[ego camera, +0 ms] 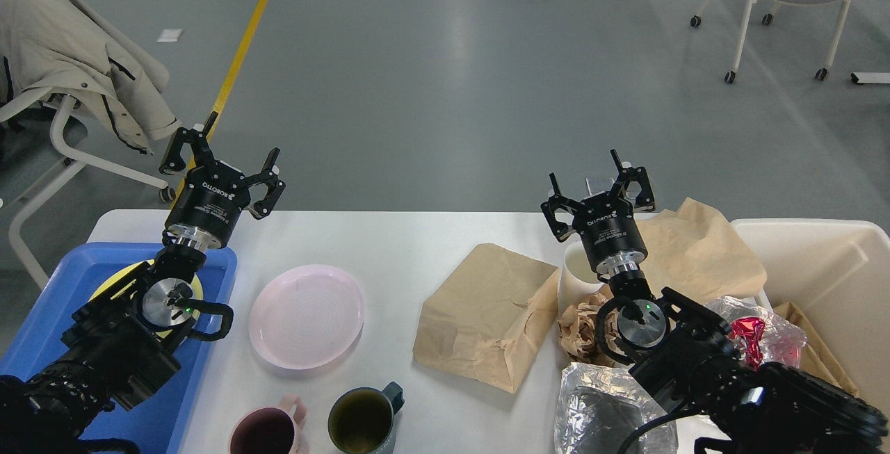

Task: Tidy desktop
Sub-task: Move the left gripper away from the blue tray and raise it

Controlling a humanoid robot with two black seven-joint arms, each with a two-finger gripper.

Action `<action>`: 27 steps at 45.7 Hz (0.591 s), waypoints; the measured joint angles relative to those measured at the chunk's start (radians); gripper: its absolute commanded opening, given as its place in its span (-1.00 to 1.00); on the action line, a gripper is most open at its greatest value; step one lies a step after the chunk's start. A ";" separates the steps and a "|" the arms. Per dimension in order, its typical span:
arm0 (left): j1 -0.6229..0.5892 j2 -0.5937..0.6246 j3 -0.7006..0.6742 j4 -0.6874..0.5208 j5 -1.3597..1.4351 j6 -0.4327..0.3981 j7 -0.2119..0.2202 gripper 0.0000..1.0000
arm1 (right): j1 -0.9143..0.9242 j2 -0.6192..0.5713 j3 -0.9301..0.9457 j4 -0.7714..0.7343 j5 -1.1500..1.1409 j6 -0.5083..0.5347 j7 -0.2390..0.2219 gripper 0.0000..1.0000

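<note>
The white desktop (389, 238) carries a pink plate (306, 315), a pink mug (268, 433), a dark teal mug (363, 420), brown paper bags (487, 315) (702, 252), a white paper cup (577, 274), crumpled brown paper (580, 329) and a silver foil wrapper (605, 409). My left gripper (224, 162) hangs open and empty above the far left of the desk. Open and empty too, my right gripper (598, 183) is raised over the white cup near the far edge.
A blue tray (42, 343) with a yellow plate (115, 280) sits at the left edge under my left arm. A cream bin (834, 266) at the right holds red and clear wrappers (754, 336). Chairs stand on the floor beyond.
</note>
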 measured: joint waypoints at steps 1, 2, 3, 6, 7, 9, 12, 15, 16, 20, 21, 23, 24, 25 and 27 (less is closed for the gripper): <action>0.002 0.000 0.000 0.000 0.000 0.000 0.000 0.99 | 0.000 0.000 0.000 0.000 0.000 0.000 0.000 1.00; 0.002 0.000 0.000 0.000 0.000 0.000 0.000 0.99 | 0.000 0.000 0.000 0.000 0.000 0.000 0.000 1.00; 0.003 0.000 0.001 0.000 0.000 0.000 -0.002 0.99 | 0.000 0.000 0.000 0.000 0.000 0.000 0.000 1.00; 0.006 0.001 0.009 -0.001 -0.003 0.004 -0.009 0.99 | 0.000 0.000 0.000 0.000 0.000 0.000 0.000 1.00; 0.006 0.002 0.013 -0.001 -0.004 0.006 -0.010 0.99 | 0.000 0.000 0.000 0.000 0.000 0.000 0.000 1.00; 0.005 0.005 0.027 -0.002 -0.004 0.009 -0.011 0.99 | 0.000 0.000 0.000 0.000 0.000 0.000 0.000 1.00; -0.002 0.018 0.071 -0.009 -0.004 0.009 -0.008 0.99 | 0.000 0.000 0.000 0.000 0.000 0.000 0.000 1.00; -0.014 0.056 0.148 -0.030 -0.005 0.009 -0.004 0.99 | 0.000 0.000 0.000 0.000 0.000 0.000 0.000 1.00; -0.016 0.073 0.172 -0.041 -0.006 0.008 -0.002 0.99 | 0.000 0.000 0.000 0.000 0.000 0.000 0.000 1.00; -0.046 0.198 0.318 -0.147 -0.006 0.004 0.003 0.99 | 0.000 0.000 0.000 0.000 0.000 0.000 0.000 1.00; -0.059 0.233 0.359 -0.178 -0.006 0.004 0.006 0.99 | 0.000 0.000 0.000 0.000 0.000 0.000 0.000 1.00; -0.091 0.310 0.452 -0.249 -0.006 0.004 0.015 0.99 | 0.000 0.000 0.000 0.000 0.000 0.000 0.000 1.00; -0.116 0.361 0.513 -0.295 -0.006 0.004 0.023 0.99 | 0.000 0.000 0.000 0.000 0.000 0.000 0.000 1.00; -0.140 0.403 0.563 -0.332 -0.006 0.004 0.030 0.99 | 0.000 0.000 0.000 0.000 0.000 0.000 0.000 1.00; -0.202 0.484 0.664 -0.402 -0.006 0.006 0.046 0.99 | 0.000 0.000 0.000 0.000 0.000 0.000 0.000 1.00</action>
